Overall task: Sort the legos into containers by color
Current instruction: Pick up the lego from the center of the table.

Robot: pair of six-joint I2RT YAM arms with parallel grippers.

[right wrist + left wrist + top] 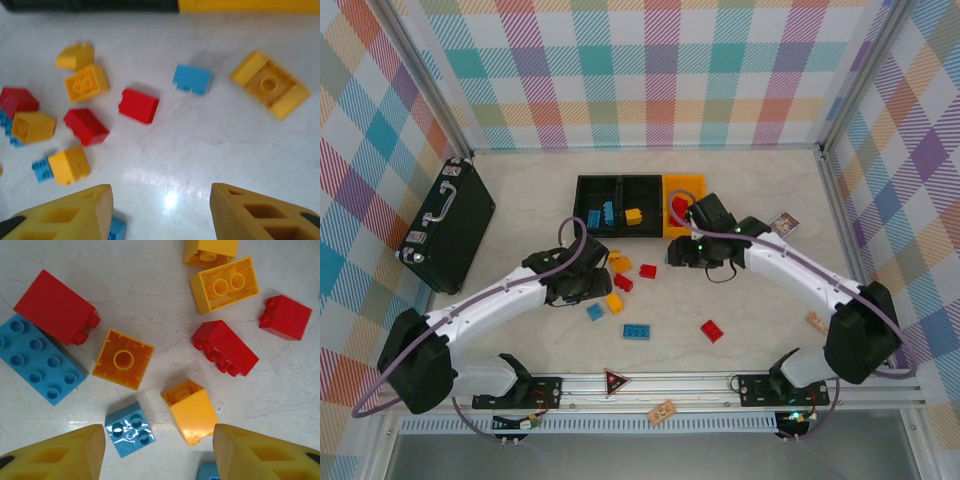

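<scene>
Hovering with fingers spread and nothing held, left gripper is over loose legos on the table. Small blue brick and yellow-orange brick lie just ahead of its tips, long blue brick farther left. Right gripper is spread too, empty, above bare table, scattered bricks ahead-left. Joined containers at far side hold blue, yellow and red bricks.

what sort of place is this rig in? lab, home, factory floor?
Probably a robot lab test cell: plaid backdrop panels wall in the table, an aluminium mounting rail runs along its near edge, and Lego bricks and joined bins lie out as props.
</scene>
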